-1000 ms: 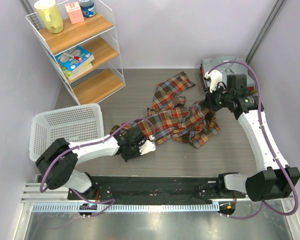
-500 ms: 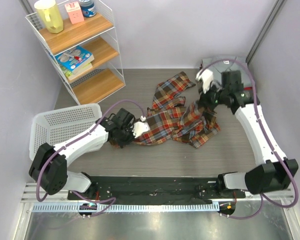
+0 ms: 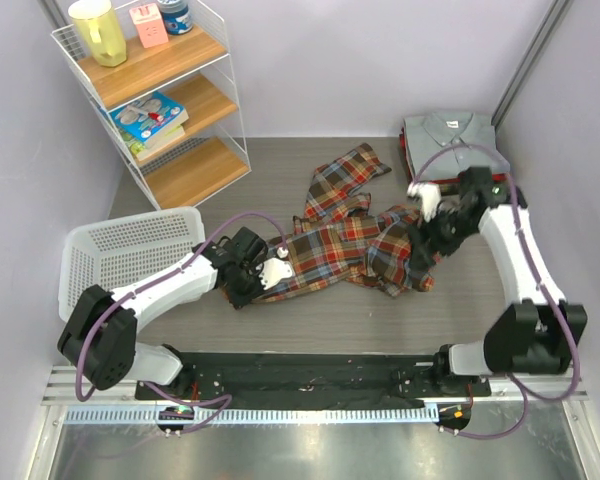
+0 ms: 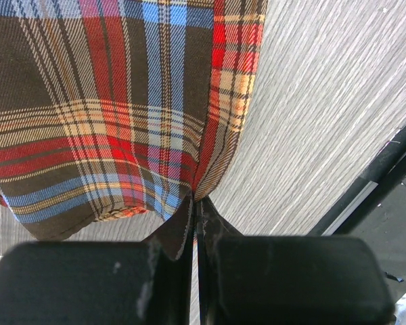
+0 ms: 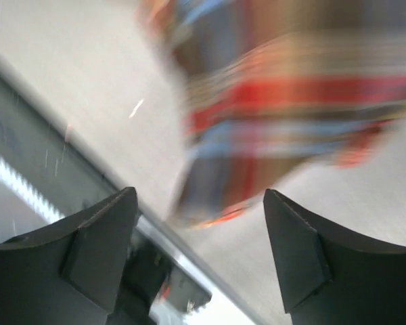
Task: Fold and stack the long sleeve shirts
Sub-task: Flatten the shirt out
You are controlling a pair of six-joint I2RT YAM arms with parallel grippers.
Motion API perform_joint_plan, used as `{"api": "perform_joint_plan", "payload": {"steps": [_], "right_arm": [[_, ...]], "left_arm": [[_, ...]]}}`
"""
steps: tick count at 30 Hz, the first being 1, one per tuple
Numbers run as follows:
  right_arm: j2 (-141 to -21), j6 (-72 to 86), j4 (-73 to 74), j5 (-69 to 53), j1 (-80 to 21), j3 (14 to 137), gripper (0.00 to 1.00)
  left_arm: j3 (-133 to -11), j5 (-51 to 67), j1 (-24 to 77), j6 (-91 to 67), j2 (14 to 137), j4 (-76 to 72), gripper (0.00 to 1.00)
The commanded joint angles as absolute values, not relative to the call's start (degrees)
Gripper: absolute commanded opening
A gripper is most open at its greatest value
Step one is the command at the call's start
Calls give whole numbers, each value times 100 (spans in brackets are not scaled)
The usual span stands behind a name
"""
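Shirt-folding rig, seen from where I'm standing: the big red, dark green-brown and cream plaid flannel shirt (image 3: 345,240) lies rumpled across the middle of the grey-brown wood-grain tabletop (image 3: 280,170), one sleeve trailing toward the back, nowhere near flat. The left gripper (image 4: 195,206) has its jaws pressed tight together on a corner of the plaid hem at the shirt's left end. I'd guess that's so it can drag that edge outward and pull the cloth taut. The right gripper (image 5: 199,203) hangs over the bunched right end with its fingers spread wide and nothing between them. Its wrist view is smeared, so I can't tell if it touches the cloth, but it looks like it's lining up a fresh grab there. A folded grey collared shirt (image 3: 450,132) sits in the back right corner, just a small gap from the plaid one, presumably the stack this one joins. Room-wise: pale lilac walls (image 3: 380,60), a white wire shelf unit with wooden boards (image 3: 195,170) back left, and a white plastic mesh basket (image 3: 130,250) beside the left arm.
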State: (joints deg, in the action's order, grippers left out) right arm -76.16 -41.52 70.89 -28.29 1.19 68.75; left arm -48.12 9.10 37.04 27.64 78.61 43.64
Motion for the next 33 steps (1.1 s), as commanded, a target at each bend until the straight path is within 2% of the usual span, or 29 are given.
{"api": "perform_joint_plan", "payload": {"steps": [1,8,15,17,19,20,23,29,30,33], "right_arm": [[-8594,-2754,6233,-3445,869,7917,79],[-10158,-1233,5626,-3156,1108,8745,74],[-11002,-678,5116,-2690,1116,9140,73],[-11144,-616,5106,-2689,1116,9193,68],[-11259,-554,5106,-2751,1116,9211,61],[-11285,-536,5106,-2794,1108,9211,48],[-11311,-501,5115,-2961,1116,9176,37],[-11417,-431,5212,-2980,1116,9167,39],[-11434,-439,5212,-2988,1116,9184,29],[-11391,-466,5238,-3058,1116,9263,10]], "left_arm": [[-4904,1037,3709,2813,7849,4324,0],[-4825,1055,3709,2733,7831,4245,0],[-4799,1081,3709,2698,7813,4210,0],[-4790,1064,3709,2707,7787,4210,0],[-4773,1046,3709,2707,7761,4210,0],[-4772,1046,3709,2707,7752,4210,0],[-4746,1037,3709,2707,7752,4192,0],[-4781,1090,3709,2690,7813,4157,0],[-4773,1090,3709,2698,7822,4149,0],[-4781,1046,3709,2698,7822,4166,0]]}}
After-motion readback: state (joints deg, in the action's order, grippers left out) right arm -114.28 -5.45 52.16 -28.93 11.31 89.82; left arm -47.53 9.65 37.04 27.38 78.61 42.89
